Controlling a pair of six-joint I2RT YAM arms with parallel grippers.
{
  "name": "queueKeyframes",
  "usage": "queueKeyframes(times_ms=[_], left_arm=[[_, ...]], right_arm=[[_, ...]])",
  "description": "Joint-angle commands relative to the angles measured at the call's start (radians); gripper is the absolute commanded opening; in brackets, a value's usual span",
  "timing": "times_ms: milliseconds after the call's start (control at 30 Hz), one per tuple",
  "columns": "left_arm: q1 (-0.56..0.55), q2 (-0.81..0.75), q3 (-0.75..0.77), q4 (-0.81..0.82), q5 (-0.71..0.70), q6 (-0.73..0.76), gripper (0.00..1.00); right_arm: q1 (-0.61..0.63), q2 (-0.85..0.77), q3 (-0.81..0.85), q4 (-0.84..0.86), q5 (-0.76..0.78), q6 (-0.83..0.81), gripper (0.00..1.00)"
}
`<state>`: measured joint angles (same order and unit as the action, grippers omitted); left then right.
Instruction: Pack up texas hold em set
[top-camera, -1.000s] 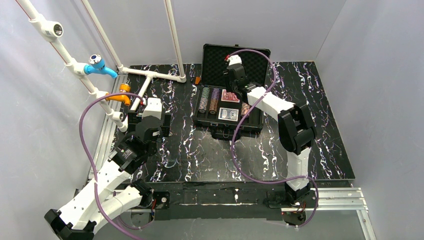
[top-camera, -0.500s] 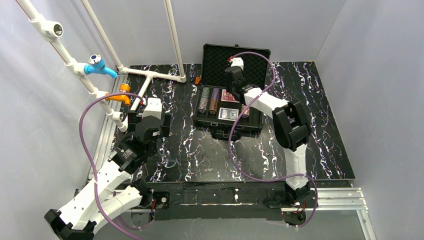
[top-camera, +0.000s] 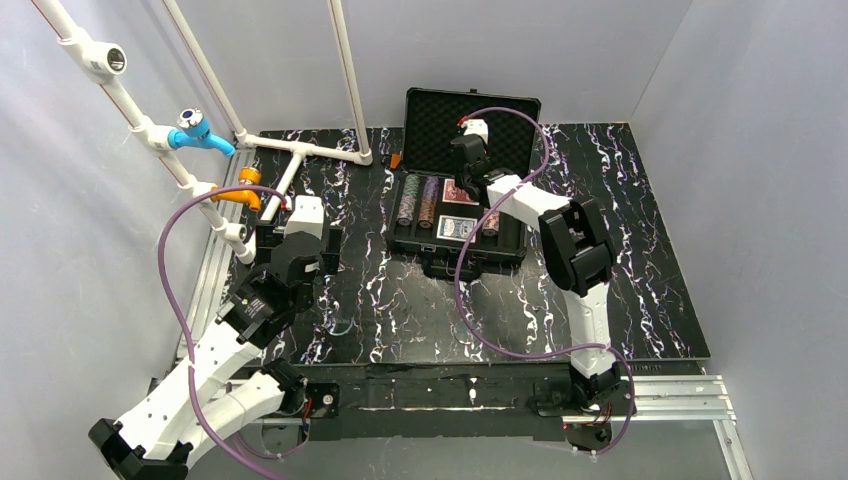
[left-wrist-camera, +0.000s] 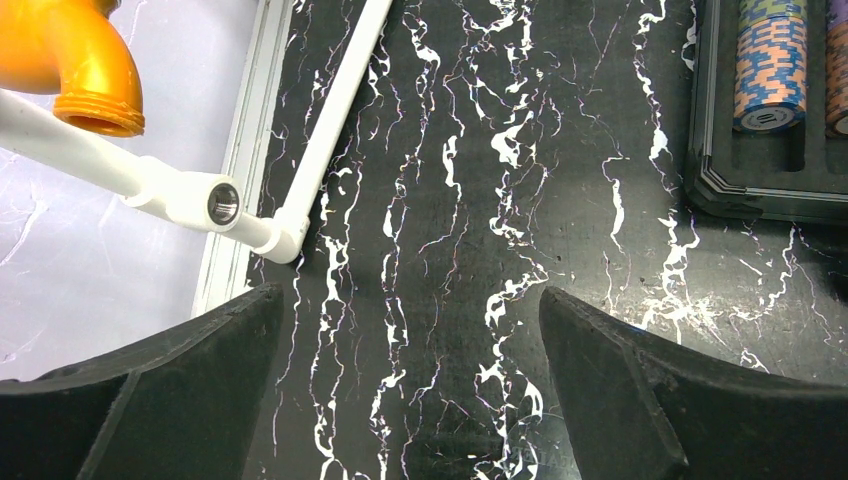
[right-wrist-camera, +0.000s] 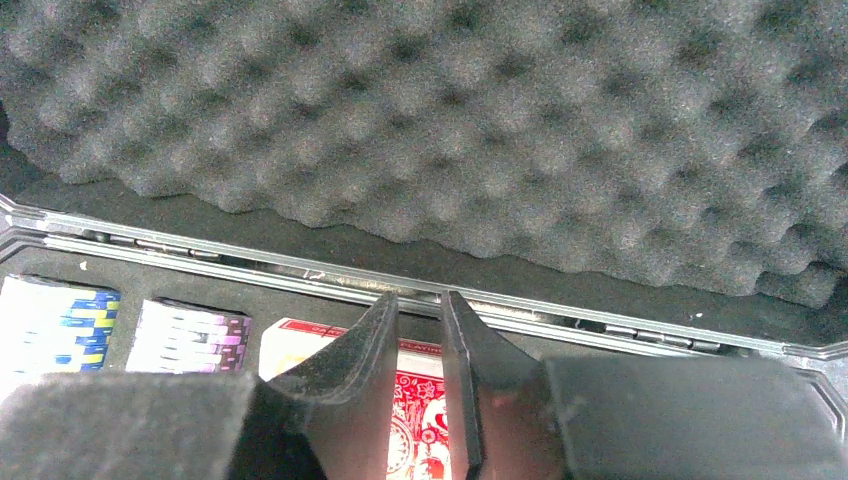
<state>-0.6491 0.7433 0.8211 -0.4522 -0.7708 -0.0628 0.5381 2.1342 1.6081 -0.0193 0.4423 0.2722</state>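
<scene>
The briefcase (top-camera: 420, 247) lies open at the far middle of the table (top-camera: 400, 310), its lid (top-camera: 435, 115) standing upright on the far side. The striped poker chips (top-camera: 408, 205) sit in rows at the left of the tray, with the red-backed deck (top-camera: 461, 193) far and the blue-backed deck (top-camera: 456, 229) near beside them, so I judge the filling done and the lid the step in hand.

My right gripper (right-wrist-camera: 420, 300) hangs low over the red-backed deck, close to the hinge line; its jaws are nearly together with a thin slit between them and nothing in it. My left gripper (left-wrist-camera: 410, 300) waits over bare table left of the case, jaws wide apart and empty.

To close well, I think I should rise to the lid's top edge, hook behind it and draw it toward the near side in an arc about the hinge; pushing low near the hinge would give poor leverage and might shove the whole case. My left gripper could steady the near rim.

The lid's lining is grey egg-crate foam (right-wrist-camera: 450, 120), soft and dimpled and likely to yield, so contact belongs on the hard shell. The rim (right-wrist-camera: 250, 262) is a smooth stepped strip; the chips are ridged discs, loose in their stacks; the table is glossy black veined with white.
</scene>
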Motion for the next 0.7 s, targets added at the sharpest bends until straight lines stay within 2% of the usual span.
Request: queueKeyframes(times_ms=[0, 667], left_arm=[[0.006, -0.016, 0.013, 0.003, -0.01, 0.0, 0.99], [0.006, -0.019, 0.013, 0.001, -0.012, 0.0, 0.99]], right_arm=[[0.0, -0.02, -0.019, 0.022, -0.011, 0.027, 0.3], [0.034, -0.079, -0.201, 0.036, 0.027, 0.068, 0.28]])
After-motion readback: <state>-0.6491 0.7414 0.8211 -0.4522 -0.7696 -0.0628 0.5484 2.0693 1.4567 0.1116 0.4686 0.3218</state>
